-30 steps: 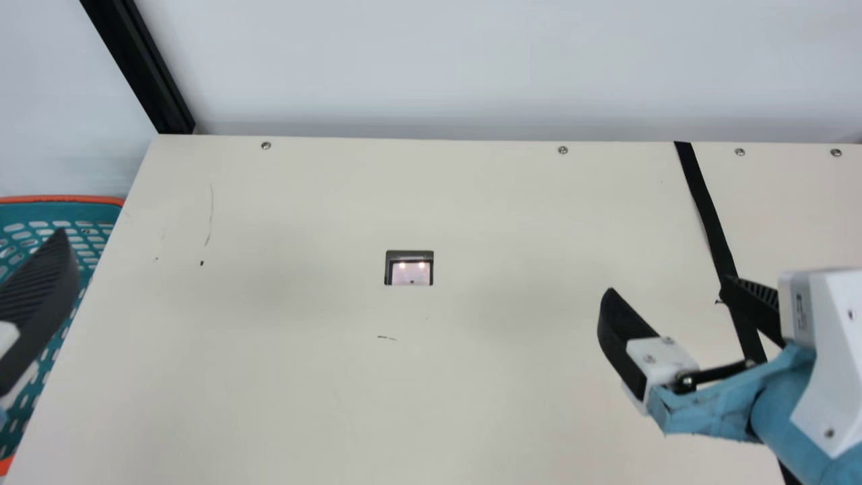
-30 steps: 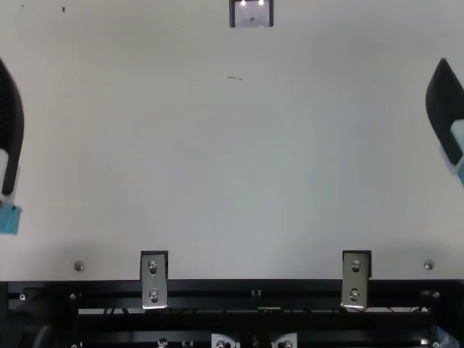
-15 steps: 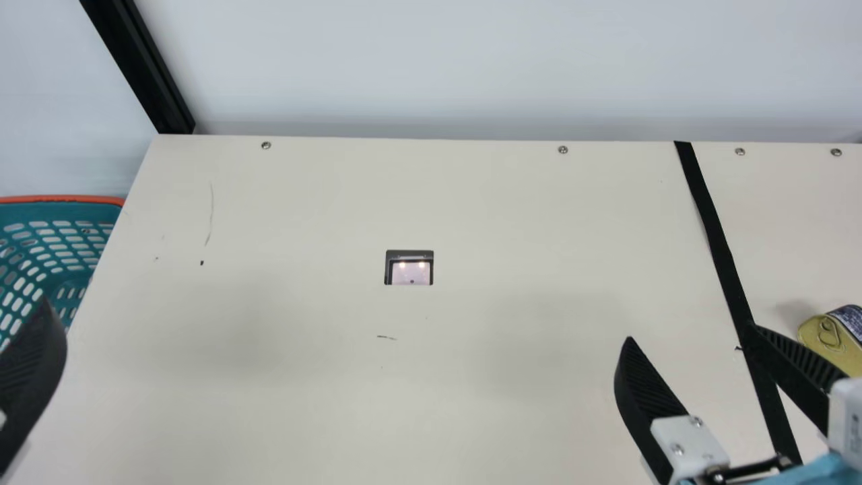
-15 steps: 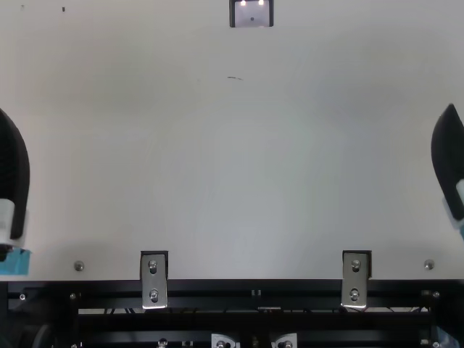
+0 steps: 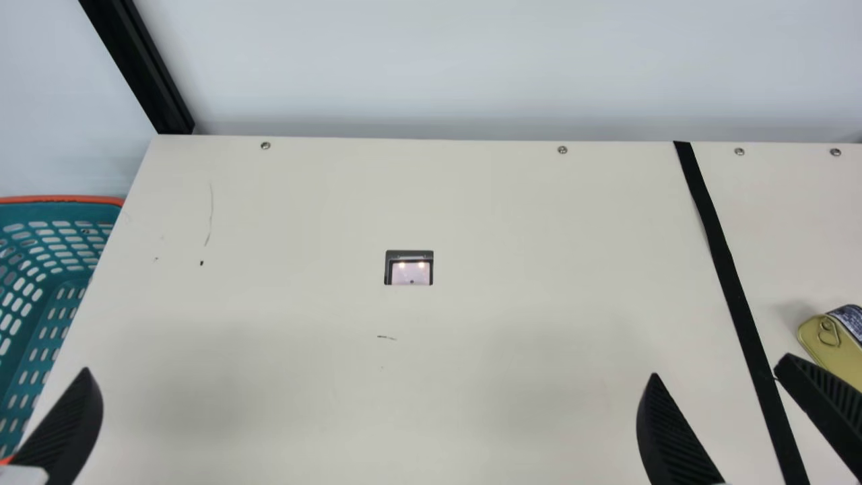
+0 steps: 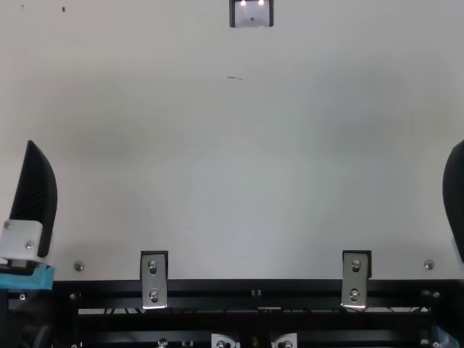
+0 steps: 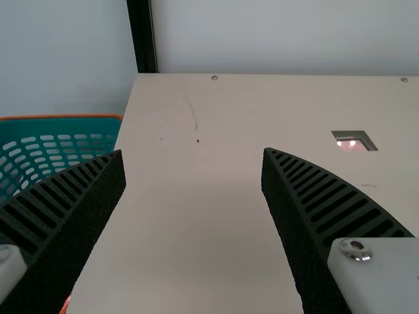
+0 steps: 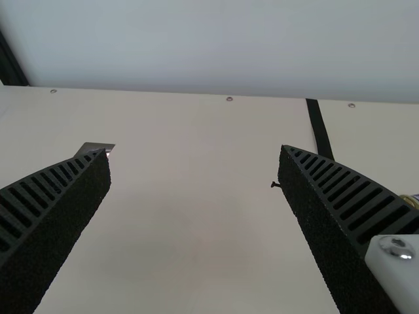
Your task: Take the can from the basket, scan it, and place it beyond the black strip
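The cream table (image 5: 505, 215) bears a few short dark marks (image 5: 386, 337) and a row of screws (image 5: 562, 149) along its far edge. A dark-framed scanner window (image 5: 409, 269) with two lights is set into its surface. The black strip (image 5: 724, 263) runs from the far edge toward the near side; beyond it, at the main view's right, sits the gold-ended can (image 5: 827, 337), probably on its side, though partly cut off.

Teal plastic basket (image 5: 59, 273); glossy, gold metal can (image 5: 830, 347).
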Robot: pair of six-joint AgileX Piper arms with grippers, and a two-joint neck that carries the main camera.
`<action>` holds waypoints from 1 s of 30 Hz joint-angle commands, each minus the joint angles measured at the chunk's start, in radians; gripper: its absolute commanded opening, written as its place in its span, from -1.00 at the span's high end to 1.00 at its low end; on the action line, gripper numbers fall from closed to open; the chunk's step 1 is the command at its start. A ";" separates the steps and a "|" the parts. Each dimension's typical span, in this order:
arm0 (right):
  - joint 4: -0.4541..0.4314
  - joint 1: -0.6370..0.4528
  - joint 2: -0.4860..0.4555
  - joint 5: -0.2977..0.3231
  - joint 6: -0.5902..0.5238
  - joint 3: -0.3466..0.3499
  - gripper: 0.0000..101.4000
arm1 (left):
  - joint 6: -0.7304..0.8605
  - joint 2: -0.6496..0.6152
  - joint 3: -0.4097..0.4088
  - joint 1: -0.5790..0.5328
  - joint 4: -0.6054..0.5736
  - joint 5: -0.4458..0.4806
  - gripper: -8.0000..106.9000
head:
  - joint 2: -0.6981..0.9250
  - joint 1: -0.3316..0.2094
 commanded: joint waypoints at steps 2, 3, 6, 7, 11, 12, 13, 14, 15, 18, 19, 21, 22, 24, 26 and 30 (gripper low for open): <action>0.026 -0.010 -0.042 0.026 -0.020 0.009 -1.00 | 0.005 -0.025 0.014 0.001 -0.007 0.021 -0.71 | -0.002 -0.001; 0.035 -0.015 -0.054 0.035 -0.029 0.013 -1.00 | 0.007 -0.034 0.018 0.001 -0.009 0.029 -0.71 | -0.002 -0.001; 0.060 -0.028 -0.081 0.056 -0.054 0.029 -1.00 | 0.016 -0.062 0.029 0.003 -0.018 0.053 -0.71 | -0.002 -0.001; 0.069 -0.033 -0.089 0.062 -0.064 0.036 -1.00 | 0.019 -0.073 0.033 0.004 -0.021 0.062 -0.71 | -0.002 -0.001; 0.102 -0.047 -0.115 0.084 -0.097 0.061 -1.00 | 0.032 -0.112 0.056 0.009 -0.031 0.102 -0.71 | -0.002 -0.001; 0.109 -0.052 -0.120 0.088 -0.105 0.069 -1.00 | 0.037 -0.122 0.063 0.010 -0.034 0.112 -0.71 | -0.002 -0.001; 0.116 -0.058 -0.123 0.088 -0.113 0.077 -1.00 | 0.043 -0.134 0.072 0.013 -0.034 0.121 -0.71 | -0.002 -0.001; 0.123 -0.064 -0.126 0.090 -0.120 0.084 -1.00 | 0.048 -0.144 0.081 0.015 -0.034 0.128 -0.71 | -0.002 -0.001; 0.115 -0.059 -0.125 0.089 -0.111 0.077 -1.00 | 0.042 -0.131 0.072 0.013 -0.034 0.120 -0.71 | -0.002 -0.001; 0.121 -0.064 -0.126 0.094 -0.121 0.085 -1.00 | 0.048 -0.144 0.080 0.013 -0.034 0.129 -0.71 | -0.002 -0.001; 0.121 -0.064 -0.126 0.092 -0.121 0.086 -1.00 | 0.048 -0.144 0.080 0.013 -0.034 0.128 -0.71 | -0.002 -0.001; 0.121 -0.064 -0.126 0.093 -0.121 0.086 -1.00 | 0.048 -0.144 0.080 0.013 -0.034 0.127 -0.71 | -0.002 -0.001; 0.121 -0.064 -0.126 0.093 -0.121 0.086 -1.00 | 0.048 -0.144 0.080 0.013 -0.034 0.128 -0.71 | -0.002 -0.001; 0.121 -0.064 -0.126 0.093 -0.121 0.086 -1.00 | 0.048 -0.144 0.080 0.013 -0.034 0.129 -0.71 | -0.002 -0.001; 0.121 -0.064 -0.126 0.093 -0.121 0.086 -1.00 | 0.048 -0.144 0.080 0.013 -0.034 0.129 -0.71 | -0.002 -0.001; 0.121 -0.064 -0.126 0.093 -0.121 0.086 -1.00 | 0.048 -0.144 0.080 0.013 -0.034 0.129 -0.71 | -0.002 -0.001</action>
